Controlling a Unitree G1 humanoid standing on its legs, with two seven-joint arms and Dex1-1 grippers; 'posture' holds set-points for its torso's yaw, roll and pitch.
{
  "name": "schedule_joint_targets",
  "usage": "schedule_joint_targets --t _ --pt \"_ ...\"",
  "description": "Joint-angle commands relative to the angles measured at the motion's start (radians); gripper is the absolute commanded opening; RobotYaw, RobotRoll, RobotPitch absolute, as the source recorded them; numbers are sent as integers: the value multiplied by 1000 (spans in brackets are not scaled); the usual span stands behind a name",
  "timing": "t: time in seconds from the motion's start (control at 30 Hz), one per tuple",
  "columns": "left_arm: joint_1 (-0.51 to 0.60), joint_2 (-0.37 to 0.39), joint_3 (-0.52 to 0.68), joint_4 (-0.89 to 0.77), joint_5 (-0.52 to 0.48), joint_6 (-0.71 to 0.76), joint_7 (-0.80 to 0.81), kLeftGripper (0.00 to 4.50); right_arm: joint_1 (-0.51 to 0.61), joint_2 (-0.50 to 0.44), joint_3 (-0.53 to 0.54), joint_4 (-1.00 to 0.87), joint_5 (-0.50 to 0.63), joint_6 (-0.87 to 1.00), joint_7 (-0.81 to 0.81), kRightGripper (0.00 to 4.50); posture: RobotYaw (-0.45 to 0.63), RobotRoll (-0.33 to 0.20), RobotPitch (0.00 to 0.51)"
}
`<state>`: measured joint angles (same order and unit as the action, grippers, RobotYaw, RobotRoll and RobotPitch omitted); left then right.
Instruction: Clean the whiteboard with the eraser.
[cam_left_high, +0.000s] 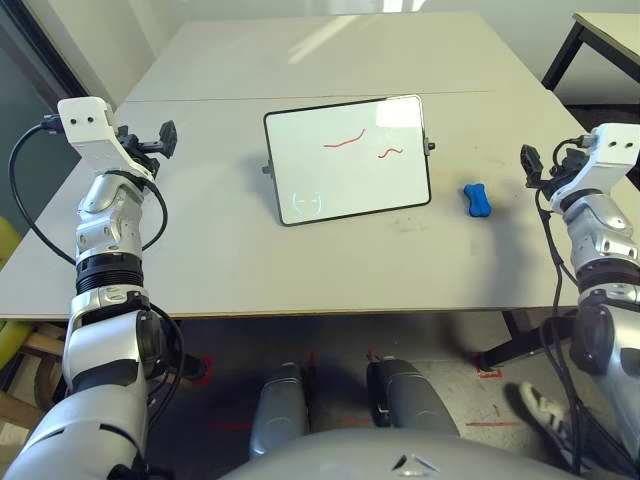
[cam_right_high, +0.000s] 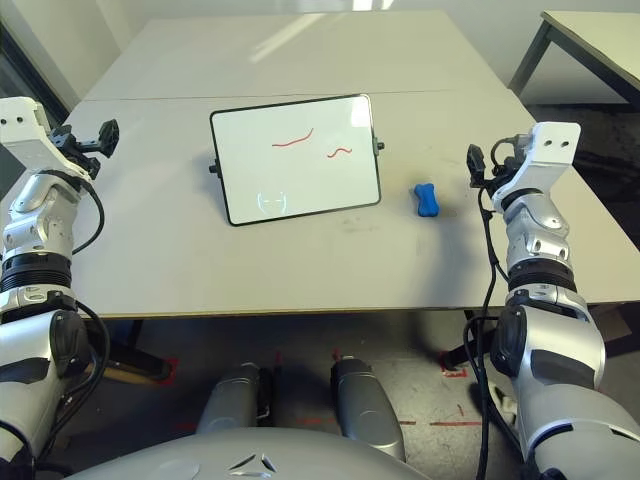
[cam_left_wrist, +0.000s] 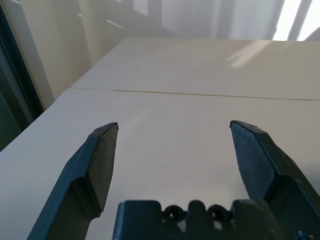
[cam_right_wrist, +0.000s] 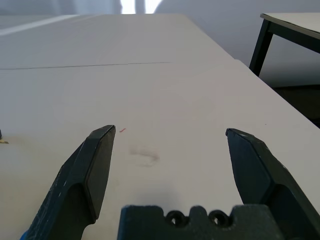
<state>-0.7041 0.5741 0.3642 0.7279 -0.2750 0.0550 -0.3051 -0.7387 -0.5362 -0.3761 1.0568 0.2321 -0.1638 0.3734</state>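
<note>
The whiteboard (cam_left_high: 348, 158) stands tilted at the middle of the grey table (cam_left_high: 200, 250), with a thin black frame and two red squiggles (cam_left_high: 345, 140) on its upper half. A small blue bone-shaped eraser (cam_left_high: 477, 199) lies flat on the table just right of the board. My right gripper (cam_left_high: 530, 165) hovers a short way right of the eraser; in the right wrist view its fingers (cam_right_wrist: 95, 160) stand wide apart, open and holding nothing. My left gripper (cam_left_high: 165, 138) hangs over the table's left side, well left of the board, also open (cam_left_wrist: 172, 125) and holding nothing.
A seam (cam_left_high: 200, 98) crosses the table behind the board. A second table with black legs (cam_left_high: 600, 35) stands at the back right. A faint dark smudge (cam_right_wrist: 145, 155) marks the tabletop ahead of my right gripper. A shoe (cam_left_high: 545, 405) shows on the floor at right.
</note>
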Motion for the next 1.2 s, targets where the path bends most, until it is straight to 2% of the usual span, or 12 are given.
schedule_joint_targets --t 0.03,0.4,0.57,0.83,1.03,1.2 --pt "7 6 4 30 7 -5 1 4500 -11 -8 -14 19 12 -13 -7 4478 -93 0 34" --pt "4 -4 -28 -26 2 16 -59 4500 -25 -6 -10 34 7 -15 -21 4478 -89 0 33" --pt "75 -20 -105 -242 -32 100 -206 4500 -16 -7 -2 27 -2 -42 -17 4478 -86 0 35" --pt "176 9 -195 -530 -104 267 -422 4500 1 19 7 -8 9 -28 18 4478 -97 0 47" --pt "210 14 -261 -619 -114 335 -520 4500 44 33 39 -175 6 40 41 4478 -127 0 57" --pt "199 10 -307 -612 -109 349 -578 4500 113 32 76 -437 -1 268 -9 4478 -166 0 66"
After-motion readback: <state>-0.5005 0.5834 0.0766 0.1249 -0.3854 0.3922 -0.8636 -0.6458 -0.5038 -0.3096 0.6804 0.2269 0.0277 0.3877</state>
